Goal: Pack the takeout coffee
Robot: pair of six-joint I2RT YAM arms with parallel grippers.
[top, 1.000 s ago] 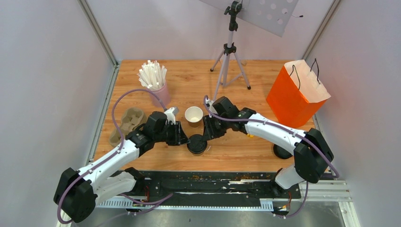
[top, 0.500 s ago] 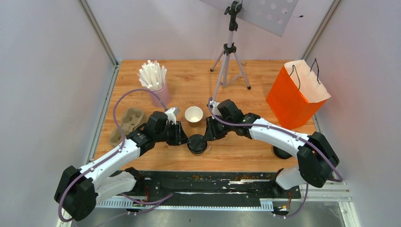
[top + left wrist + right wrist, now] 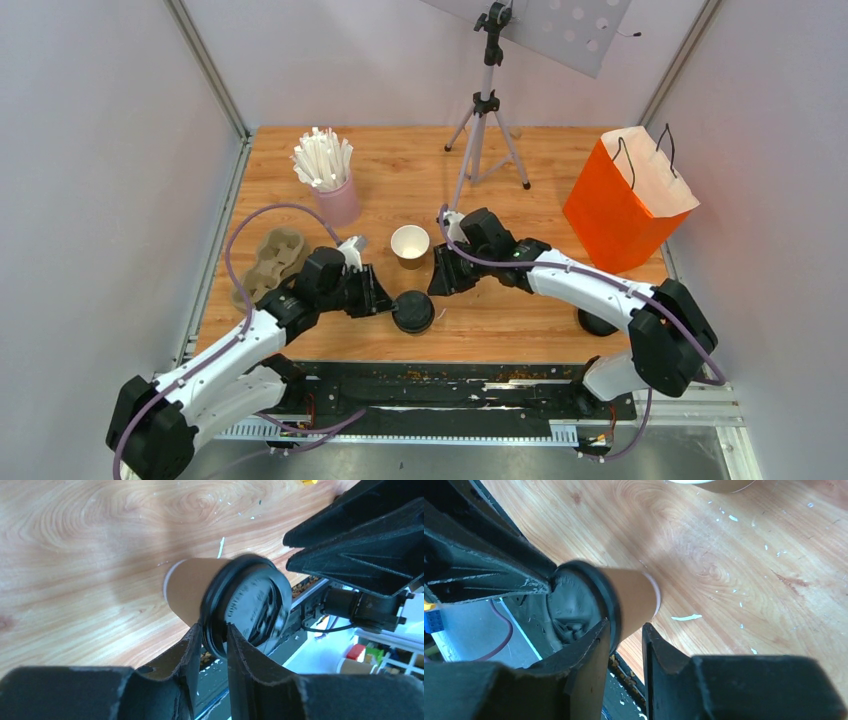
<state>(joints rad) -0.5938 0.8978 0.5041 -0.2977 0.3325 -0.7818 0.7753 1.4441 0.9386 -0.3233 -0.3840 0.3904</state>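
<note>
The table (image 3: 400, 170) is pale wood with clear grain, smooth with a soft sheen and flecked with small white scraps. The takeout coffee cup (image 3: 187, 592) is matt kraft paper. Its lid (image 3: 252, 605) is black plastic, faintly glossy, with raised lettering. The left gripper (image 3: 214, 626) is matt black plastic, scuffed pale along the finger edges. Near the table's left edge the cup tray (image 3: 265, 262) is rough, dull moulded pulp. By the right edge the bag (image 3: 605, 215) is smooth orange paper, white inside. The tripod (image 3: 487, 130) near the far edge looks like grey metal with black joints.
</note>
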